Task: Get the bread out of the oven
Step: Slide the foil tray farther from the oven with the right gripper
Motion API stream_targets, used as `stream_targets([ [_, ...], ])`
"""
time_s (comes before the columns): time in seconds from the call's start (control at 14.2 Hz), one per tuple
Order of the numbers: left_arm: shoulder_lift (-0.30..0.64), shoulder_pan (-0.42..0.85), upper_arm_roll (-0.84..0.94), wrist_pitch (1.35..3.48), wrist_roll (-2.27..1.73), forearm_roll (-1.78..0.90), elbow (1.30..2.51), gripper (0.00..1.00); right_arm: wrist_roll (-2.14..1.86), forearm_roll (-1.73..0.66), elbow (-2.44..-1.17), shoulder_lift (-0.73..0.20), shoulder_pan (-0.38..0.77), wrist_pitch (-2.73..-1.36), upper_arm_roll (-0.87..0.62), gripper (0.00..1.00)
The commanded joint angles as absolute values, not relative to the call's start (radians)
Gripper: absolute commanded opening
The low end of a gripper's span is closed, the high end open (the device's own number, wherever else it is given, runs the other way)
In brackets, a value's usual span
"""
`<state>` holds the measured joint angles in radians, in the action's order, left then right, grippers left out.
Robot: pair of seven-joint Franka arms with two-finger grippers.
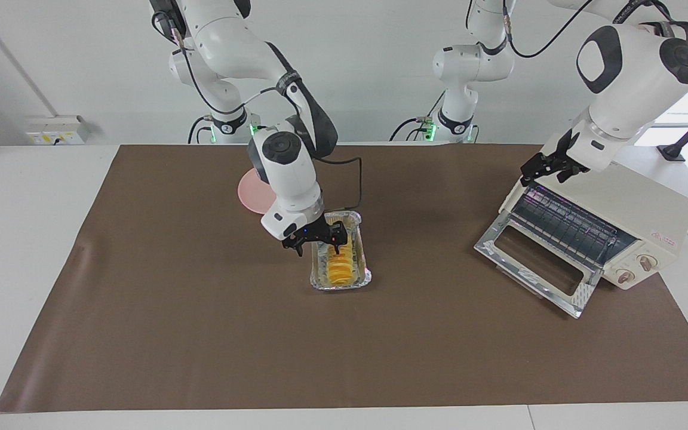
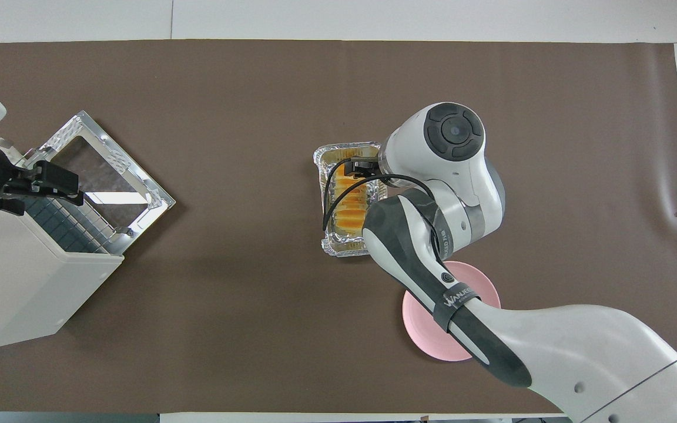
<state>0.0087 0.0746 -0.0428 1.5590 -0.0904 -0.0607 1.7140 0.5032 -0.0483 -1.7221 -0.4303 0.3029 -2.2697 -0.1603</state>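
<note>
1. Listing the oven [image 1: 630,221] first: we are finding it at the left arm's end of the table, its glass door [image 1: 538,263] dropped fully open onto the brown mat [image 1: 200,334], and its wire rack [image 1: 571,224] showing no loaf that we can make out.
2. We are locating the bread [image 1: 340,266] in the foil tray [image 1: 322,282], which is sitting on the mat about mid-table, well apart from the oven; by our reading, the removal itself is already done.
3. We are recording the right gripper [image 1: 319,237] low over the tray's nearer end, its fingers looking spread; whether they are touching the bread we cannot tell.
4. We are recording the left gripper [image 1: 546,166] hanging over the oven's top front edge, above the open mouth, holding nothing we can see; its finger spacing we cannot tell.
5. We are noting a pink plate [image 1: 251,191] nearer the robots than the tray, partly hidden by the right arm.
6. We are judging what is left: perhaps lifting the loaf out of the tray, perhaps shutting the door.
</note>
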Motion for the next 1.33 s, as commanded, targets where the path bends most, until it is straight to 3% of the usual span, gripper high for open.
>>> stream_targets([
  [0.0, -0.029, 0.075, -0.038, 1.566, -0.06, -0.037, 1.752, 1.0, 0.543, -0.073, -1.755, -0.445, 0.288, -2.301, -0.17, 0.97],
  [0.14, -0.032, 0.077, -0.04, 1.549, -0.055, -0.035, 1.761, 1.0, 0.542, -0.121, -1.784, -0.433, 0.285, -2.298, -0.17, 0.89],
  [0.35, -0.018, 0.057, -0.038, 1.52, -0.048, -0.035, 1.724, 1.0, 0.538, -0.123, -1.802, -0.423, 0.288, -2.263, -0.17, 0.56],
  [0.56, -0.028, 0.046, -0.031, 1.482, 0.001, -0.034, 1.733, 1.0, 0.531, -0.123, -1.822, -0.414, 0.293, -2.263, -0.17, 0.05],
  [0.63, -0.026, 0.048, -0.031, 1.489, 0.006, -0.028, 1.733, 1.0, 0.531, -0.123, -1.822, -0.413, 0.296, -2.263, -0.17, 0.0],
  [0.91, -0.026, 0.057, -0.031, 1.499, 0.003, -0.012, 1.733, 1.0, 0.485, -0.124, -1.806, -0.411, 0.279, -2.266, -0.17, 0.0],
  [1.26, -0.028, 0.057, -0.031, 1.499, -0.005, -0.012, 1.726, 1.0, 0.156, -0.242, -1.781, -0.38, 0.083, -2.2, -0.169, 0.0],
])
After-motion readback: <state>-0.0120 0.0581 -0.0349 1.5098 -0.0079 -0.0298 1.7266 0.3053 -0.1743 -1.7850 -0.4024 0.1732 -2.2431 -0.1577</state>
